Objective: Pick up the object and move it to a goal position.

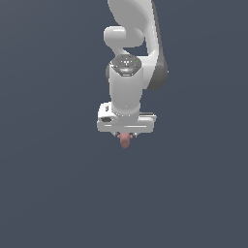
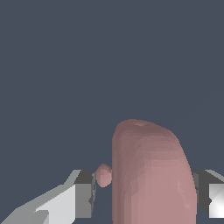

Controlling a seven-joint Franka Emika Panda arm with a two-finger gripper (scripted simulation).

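Note:
In the exterior view the white arm reaches down from the top, and its gripper (image 1: 125,136) points down towards the surface. The object (image 1: 125,141), a small pinkish-brown lump, pokes out just past the white hand. In the wrist view the object (image 2: 151,175) fills the space between the two fingers of the gripper (image 2: 144,194). One grey finger pad (image 2: 85,194) touches a small side bump on the lump. The other pad (image 2: 203,197) sits against the lump's opposite side. The gripper is shut on the object, whose lower end is cut off by the picture's edge.
A plain dark blue-grey surface (image 1: 53,193) lies all around, with nothing else on it in either view.

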